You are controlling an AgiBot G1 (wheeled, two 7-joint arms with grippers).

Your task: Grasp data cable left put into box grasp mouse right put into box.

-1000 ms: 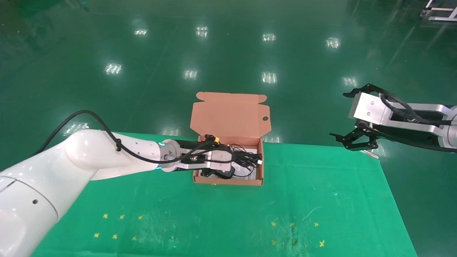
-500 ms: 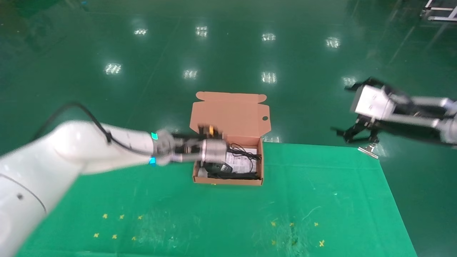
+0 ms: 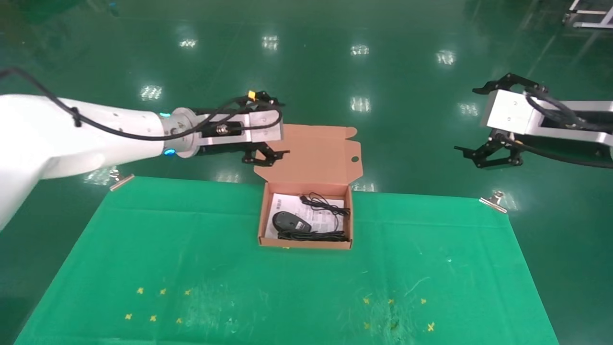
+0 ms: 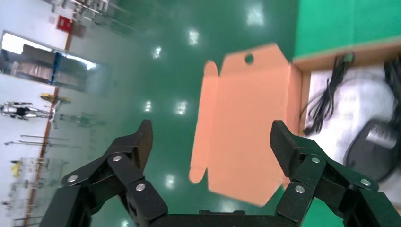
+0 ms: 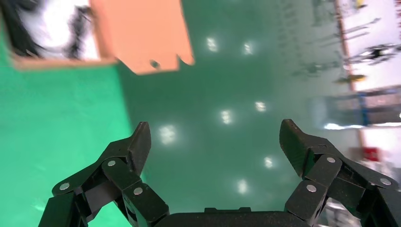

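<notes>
Small orange-brown cardboard box (image 3: 306, 243) sat open on green-covered table (image 3: 239, 268); black oval mouse (image 3: 287, 221) and black bundled data cable (image 3: 313, 235) lay inside; left gripper (image 3: 268, 155) hung beside lid, fingers (image 4: 140, 142) spread, empty; right gripper (image 3: 488, 155) off table's far right, fingers (image 5: 138, 144) spread.

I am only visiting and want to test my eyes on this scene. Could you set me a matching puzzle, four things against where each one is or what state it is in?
Things:
1. small black oval computer mouse
2. thin black data cable, coiled as a long bundle
3. left gripper
4. hinged lid of the shallow orange-brown cardboard box

Places or states:
A. raised in the air, open, beside the lid
B. standing up, open, at the far side
C. lying along the box's near wall
D. resting on the white sheet, left part of the box

Pairs: 1-D, 2-C, 3-A, 4-B
</notes>
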